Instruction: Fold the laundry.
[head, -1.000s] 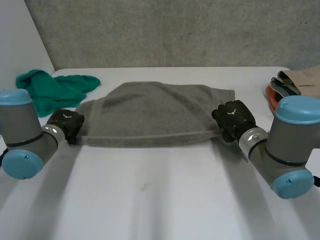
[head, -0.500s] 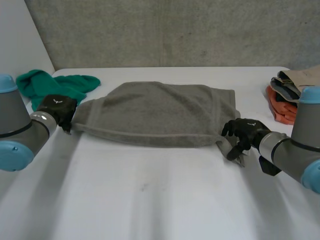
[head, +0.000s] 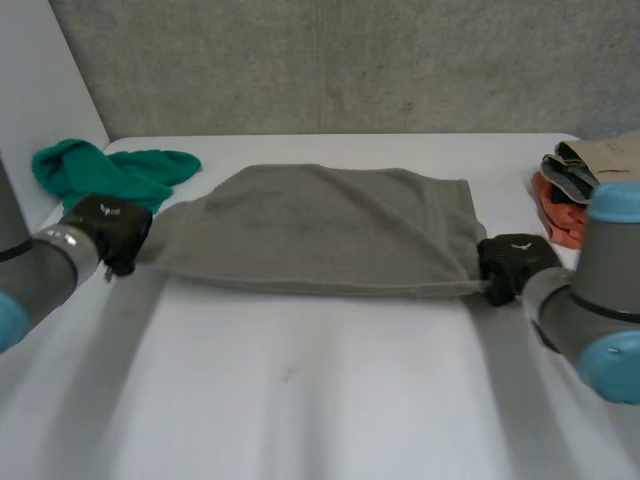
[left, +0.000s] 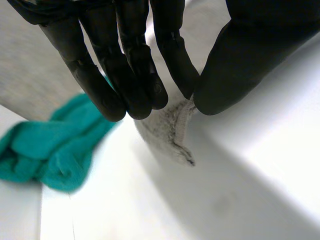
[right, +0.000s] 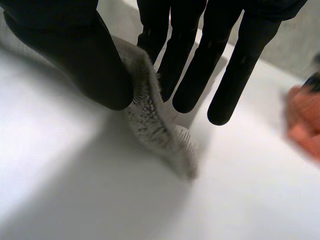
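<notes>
Left hand (head: 108, 225) and right hand (head: 512, 262) pinch towel (head: 320, 225) (near corners).

Head overview; wrist close-ups, same towel (head: 320, 230)

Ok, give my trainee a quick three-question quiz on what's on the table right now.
1. True or false: the left hand and the right hand each pinch a near corner of the grey towel between fingers and thumb.
2. What lies on the table beyond the left hand? A) a crumpled green cloth B) a blue bucket C) a pair of shoes
3. Short answer: which hand is nearer the pile of folded clothes?
Key: 1 true; 2 A; 3 the right hand.
</notes>
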